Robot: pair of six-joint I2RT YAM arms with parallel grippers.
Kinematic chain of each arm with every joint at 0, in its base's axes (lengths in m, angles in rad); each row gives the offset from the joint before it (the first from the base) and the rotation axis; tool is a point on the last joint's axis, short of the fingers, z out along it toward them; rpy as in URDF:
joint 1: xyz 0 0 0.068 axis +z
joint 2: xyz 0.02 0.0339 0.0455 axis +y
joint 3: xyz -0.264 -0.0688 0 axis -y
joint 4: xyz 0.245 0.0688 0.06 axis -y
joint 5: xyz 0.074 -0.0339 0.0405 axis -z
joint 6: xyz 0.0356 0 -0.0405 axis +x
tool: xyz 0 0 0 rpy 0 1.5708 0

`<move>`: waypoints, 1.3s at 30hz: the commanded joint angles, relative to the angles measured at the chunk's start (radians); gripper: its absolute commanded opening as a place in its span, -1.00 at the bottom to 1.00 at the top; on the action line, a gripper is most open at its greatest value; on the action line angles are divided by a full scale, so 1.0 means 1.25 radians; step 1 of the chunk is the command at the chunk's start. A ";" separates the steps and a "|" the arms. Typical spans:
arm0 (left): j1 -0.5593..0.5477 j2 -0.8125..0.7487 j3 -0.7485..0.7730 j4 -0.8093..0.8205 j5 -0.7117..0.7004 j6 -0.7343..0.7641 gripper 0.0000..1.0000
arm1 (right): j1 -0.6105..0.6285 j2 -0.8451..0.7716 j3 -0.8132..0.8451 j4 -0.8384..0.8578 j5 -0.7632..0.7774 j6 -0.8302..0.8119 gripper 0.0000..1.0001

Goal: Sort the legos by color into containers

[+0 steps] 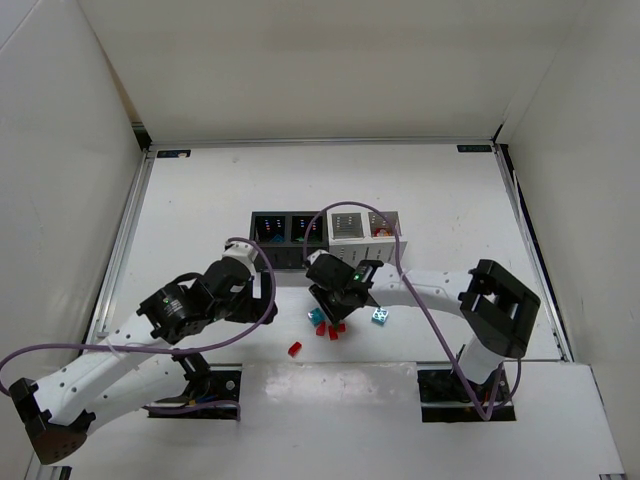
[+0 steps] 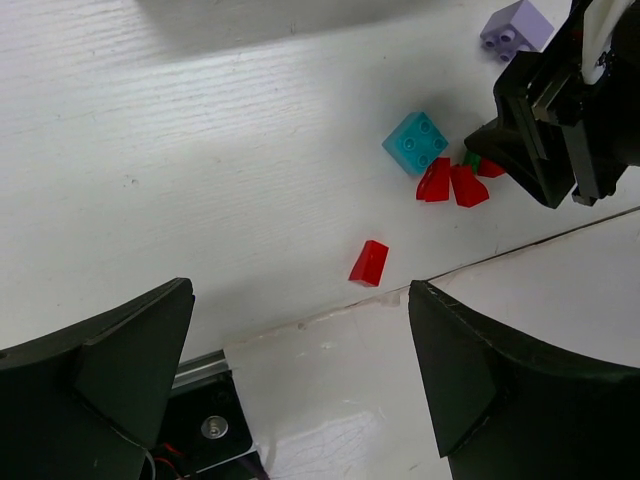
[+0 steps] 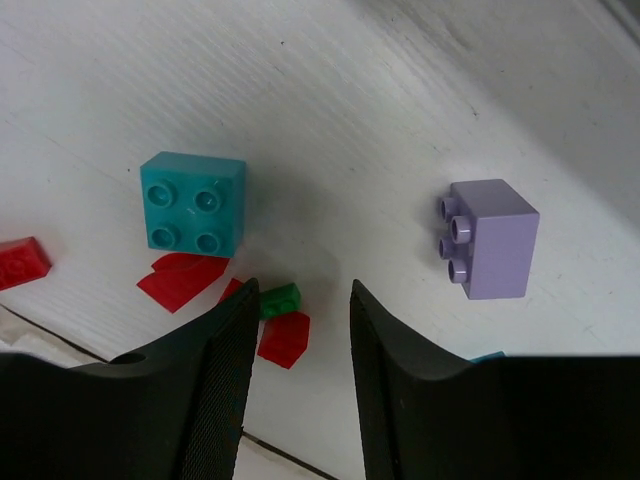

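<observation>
Loose legos lie on the white table in front of the bins. A teal brick (image 3: 194,203), a lilac brick (image 3: 490,238), a tiny green brick (image 3: 277,299) and red pieces (image 3: 285,338) show in the right wrist view. My right gripper (image 3: 300,350) is open and empty, low over the green and red pieces, which lie by its left finger. One red brick (image 2: 369,263) lies apart, nearer the front. My left gripper (image 2: 300,380) is open and empty, left of the pile. The black bins (image 1: 285,228) and white bins (image 1: 365,228) stand behind.
A light blue brick (image 1: 380,317) lies right of my right gripper (image 1: 335,312). A raised white front ledge (image 1: 400,400) with both arm bases runs close in front of the bricks. Purple cables loop over both arms. White walls enclose the table.
</observation>
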 commanded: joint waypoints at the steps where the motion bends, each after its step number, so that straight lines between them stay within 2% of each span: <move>1: -0.005 -0.005 0.004 -0.007 -0.012 -0.016 1.00 | 0.010 0.003 -0.023 0.039 0.037 0.031 -0.10; 5: -0.005 -0.007 -0.004 0.000 -0.007 -0.026 1.00 | 0.001 -0.004 -0.039 0.048 0.034 0.041 -0.13; 22: -0.006 0.029 0.000 0.008 0.001 -0.027 1.00 | 0.071 -0.010 -0.092 0.040 0.039 0.075 -0.21; 23: -0.006 0.030 0.001 0.009 -0.001 -0.026 1.00 | 0.072 -0.011 -0.094 0.043 0.040 0.077 -0.31; 25: -0.008 0.027 0.001 0.008 -0.001 -0.026 1.00 | 0.069 -0.014 -0.097 0.043 0.039 0.080 -0.34; 34: -0.006 0.024 0.011 -0.001 -0.003 -0.026 1.00 | 0.061 -0.039 -0.100 0.039 0.061 0.076 -0.84; 39: -0.006 0.024 0.019 0.002 -0.007 -0.019 1.00 | 0.042 -0.112 -0.093 0.034 0.052 0.058 -0.90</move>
